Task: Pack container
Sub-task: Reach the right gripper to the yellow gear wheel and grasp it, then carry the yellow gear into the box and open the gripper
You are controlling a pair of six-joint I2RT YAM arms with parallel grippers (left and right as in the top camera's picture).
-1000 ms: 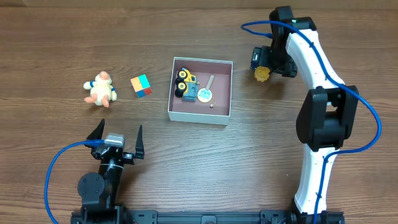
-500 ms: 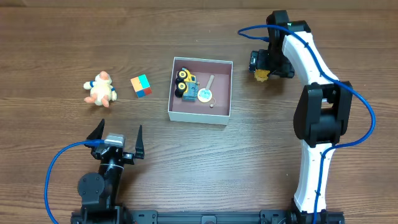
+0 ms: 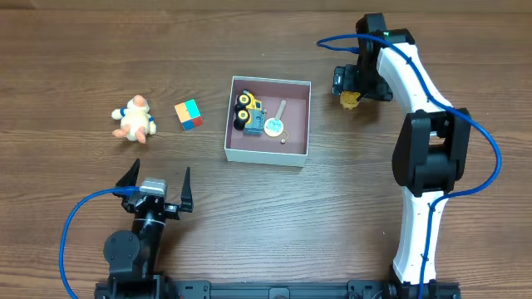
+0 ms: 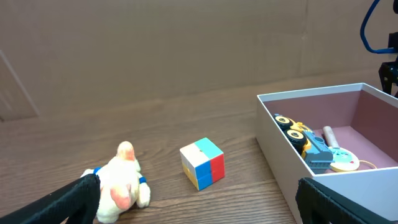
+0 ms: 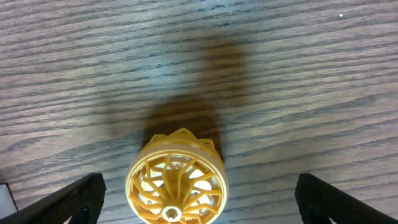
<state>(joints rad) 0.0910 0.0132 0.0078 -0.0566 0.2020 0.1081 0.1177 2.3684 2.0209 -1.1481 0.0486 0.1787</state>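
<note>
The container [image 3: 266, 156] sits in the middle of the table [image 3: 357, 208], open side up. It is square, so no long axis shows, and its walls run roughly in line with the table edges. The left gripper [image 3: 158, 176] hangs spread near the front. The right gripper [image 3: 349, 90] is spread around a yellow wheel [image 5: 177, 177] without touching it.
</note>
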